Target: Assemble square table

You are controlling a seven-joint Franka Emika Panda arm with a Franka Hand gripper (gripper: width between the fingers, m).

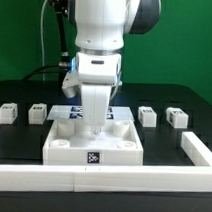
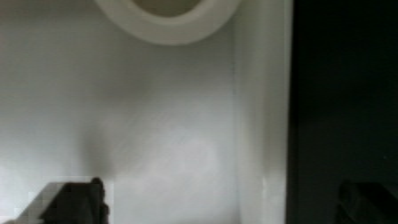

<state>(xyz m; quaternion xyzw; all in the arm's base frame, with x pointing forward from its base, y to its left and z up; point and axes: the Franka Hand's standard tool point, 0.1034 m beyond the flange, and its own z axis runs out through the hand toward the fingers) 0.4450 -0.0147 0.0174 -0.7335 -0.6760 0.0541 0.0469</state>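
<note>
On the white slab (image 1: 62,150), a black-and-white tag (image 1: 93,158), pincer (image 1: 96,119) above.

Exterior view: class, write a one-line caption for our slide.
Robot hand low over the white tabletop, two loose legs on either side.

Wrist view blurred, slab (image 2: 160,130) cut off, gripper (image 1: 96,121) opening unclear

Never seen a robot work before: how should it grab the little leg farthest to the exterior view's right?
Probably from straight above, pinching the far-right leg across two opposite flat faces: it sits on the black table apart from the neighbouring leg, with room on both sides.
</note>
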